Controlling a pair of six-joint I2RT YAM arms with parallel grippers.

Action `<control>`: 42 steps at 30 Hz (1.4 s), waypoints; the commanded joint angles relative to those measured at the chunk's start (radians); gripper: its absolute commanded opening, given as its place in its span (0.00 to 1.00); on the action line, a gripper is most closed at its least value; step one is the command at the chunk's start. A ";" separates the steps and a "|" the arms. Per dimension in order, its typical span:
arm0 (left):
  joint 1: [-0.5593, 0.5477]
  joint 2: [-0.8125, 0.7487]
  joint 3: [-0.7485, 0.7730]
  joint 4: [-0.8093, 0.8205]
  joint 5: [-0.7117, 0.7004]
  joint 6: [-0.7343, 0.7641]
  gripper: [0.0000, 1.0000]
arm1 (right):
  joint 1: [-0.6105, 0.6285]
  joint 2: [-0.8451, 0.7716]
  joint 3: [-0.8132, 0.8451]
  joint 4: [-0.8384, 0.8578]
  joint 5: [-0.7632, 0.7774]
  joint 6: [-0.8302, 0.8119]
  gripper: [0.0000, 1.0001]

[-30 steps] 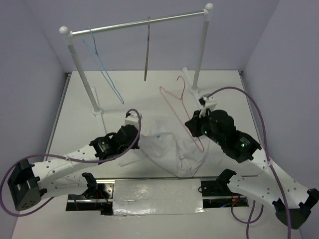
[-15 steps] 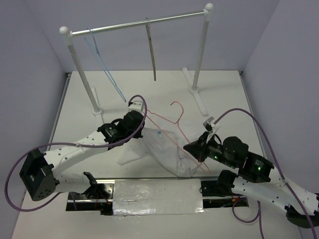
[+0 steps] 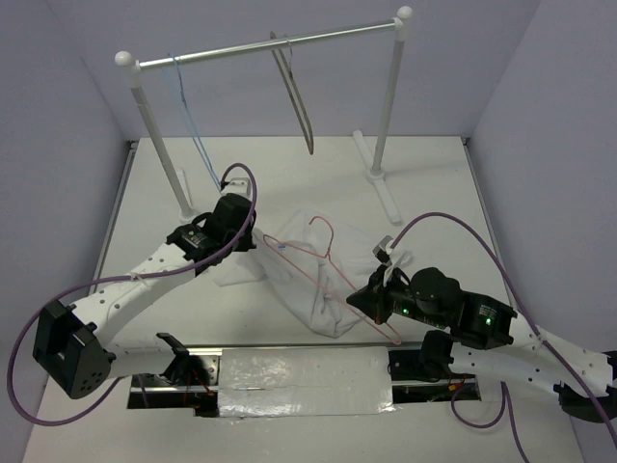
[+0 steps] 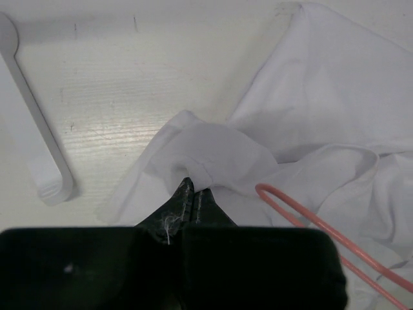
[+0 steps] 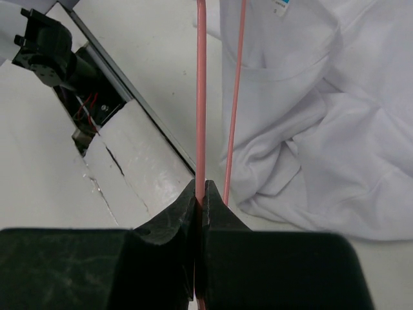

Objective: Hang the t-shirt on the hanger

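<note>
The left hand (image 4: 193,196) pinches a fold of the t-shirt (image 4: 322,97) at lower centre, while the right hand (image 5: 201,197) clamps the hanger (image 5: 201,97) wire.

No legible text, brand, number or sign in any view. Only candidate: blue neck label (image 5: 281,5) on t-shirt (image 5: 310,103), at top edge of right wrist frame, partly cut off. Print too small to read. In top view it is a blue speck.
</note>
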 commanded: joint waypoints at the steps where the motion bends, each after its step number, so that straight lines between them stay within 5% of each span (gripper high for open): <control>1: 0.008 -0.021 0.040 0.001 0.046 0.028 0.00 | 0.043 -0.028 -0.008 0.016 0.050 0.014 0.00; 15: 0.007 -0.050 0.038 0.008 0.100 0.022 0.00 | 0.117 0.054 -0.033 0.091 0.085 0.009 0.00; 26: -0.182 -0.136 0.087 0.039 0.169 0.007 0.00 | 0.141 0.230 -0.082 0.449 0.092 -0.028 0.00; 30: -0.330 -0.151 0.166 -0.015 0.082 -0.018 0.00 | 0.154 0.204 -0.159 0.678 0.171 -0.032 0.00; 36: -0.479 -0.190 0.247 -0.097 -0.022 -0.029 0.00 | 0.166 0.124 -0.341 1.060 0.064 -0.097 0.00; 42: -0.499 -0.219 0.268 -0.088 0.101 0.033 0.00 | 0.164 0.029 -0.439 1.219 0.025 -0.107 0.00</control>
